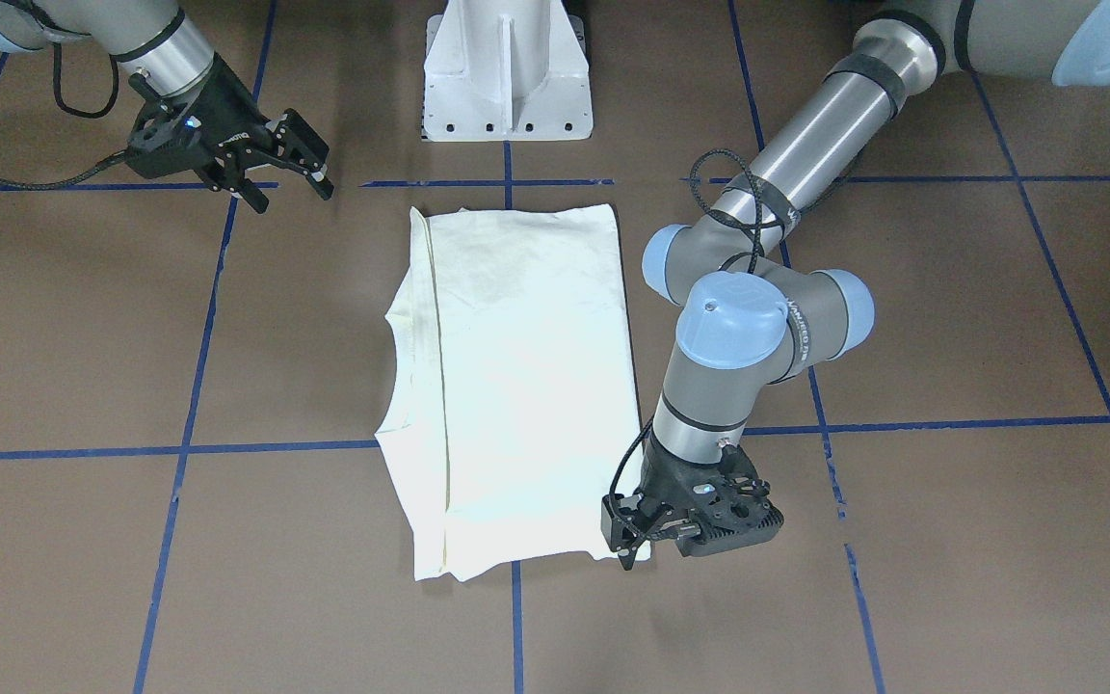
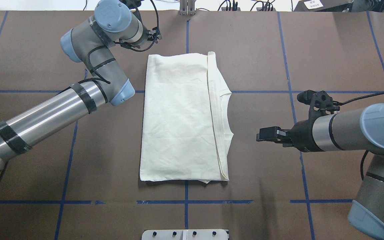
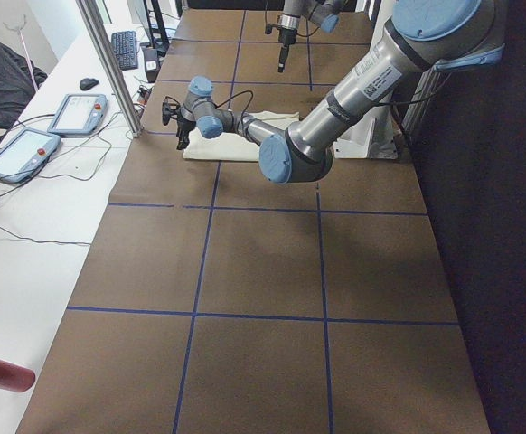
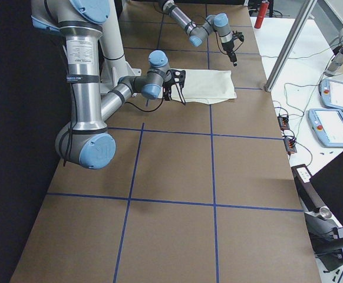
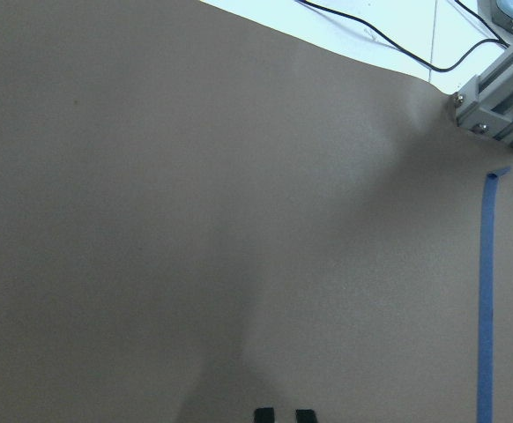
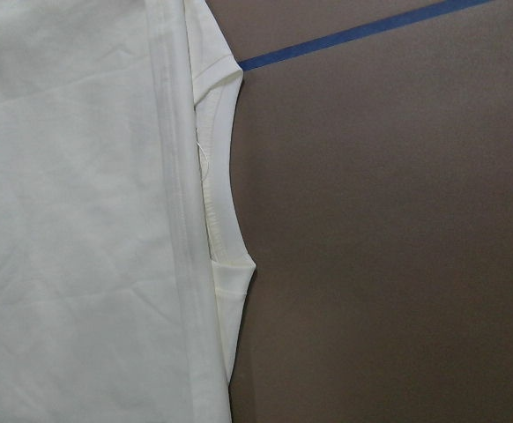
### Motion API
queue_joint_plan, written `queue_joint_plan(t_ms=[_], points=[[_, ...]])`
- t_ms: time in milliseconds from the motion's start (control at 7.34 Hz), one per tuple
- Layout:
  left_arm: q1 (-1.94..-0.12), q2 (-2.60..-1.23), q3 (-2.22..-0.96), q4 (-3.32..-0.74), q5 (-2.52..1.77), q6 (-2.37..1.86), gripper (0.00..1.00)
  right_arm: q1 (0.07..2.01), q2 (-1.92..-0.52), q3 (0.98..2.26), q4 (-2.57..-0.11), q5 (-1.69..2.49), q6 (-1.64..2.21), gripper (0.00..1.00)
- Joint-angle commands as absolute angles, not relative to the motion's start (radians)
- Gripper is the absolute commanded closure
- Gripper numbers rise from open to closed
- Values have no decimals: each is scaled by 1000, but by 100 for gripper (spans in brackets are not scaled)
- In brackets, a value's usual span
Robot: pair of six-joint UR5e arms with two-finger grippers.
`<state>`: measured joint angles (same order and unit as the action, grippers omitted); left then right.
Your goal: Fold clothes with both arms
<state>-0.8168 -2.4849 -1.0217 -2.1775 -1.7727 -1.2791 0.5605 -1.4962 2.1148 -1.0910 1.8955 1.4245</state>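
The shirt (image 2: 178, 116) lies flat in the middle of the table (image 2: 262, 50), a long narrow rectangle with its plain cream back upward; I see no print, so I judge it is folded to the inside. The collar (image 2: 227, 113) sticks out on the right long edge, where the layers are thicker; the left long edge is one clean fold.

My left gripper (image 1: 630, 545) is low at the far left corner of the shirt, pointing down; in its wrist view the two fingertips (image 5: 263, 414) stand partly apart over bare brown paper, with no cloth between them, so I believe it pinches nothing. It does not touch the corner. I think it is there because this corner is the place to take for the next fold.

My right gripper (image 1: 293, 198) has its fingers spread and empty; it hangs to the right of the shirt, well apart from the collar, and its camera looks down on that edge — a good place to start toward the far right corner.

By my judgement the side folds are done; the fold of the far end toward the near end is left — both far corners should rise together, or the layers may slide.
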Motion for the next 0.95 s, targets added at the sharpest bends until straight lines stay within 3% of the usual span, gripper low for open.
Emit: queue_joint_plan(t_ms=[0, 409, 681, 818], points=[[-834, -2374, -1284, -1989, -1815, -1220, 0, 560, -1345, 2085, -1313, 1899, 1414, 0], [-835, -2177, -1691, -1825, -1853, -1209, 0, 459, -1148, 1976, -1546, 1823, 1353, 0], [-835, -2128, -1860, -1720, -1910, -1209, 0, 391, -1123, 1951, -1620, 1810, 1350, 0], [-830, -2114, -1883, -1710, -1914, -1210, 0, 381, -1103, 1918, -1621, 1810, 1350, 0]])
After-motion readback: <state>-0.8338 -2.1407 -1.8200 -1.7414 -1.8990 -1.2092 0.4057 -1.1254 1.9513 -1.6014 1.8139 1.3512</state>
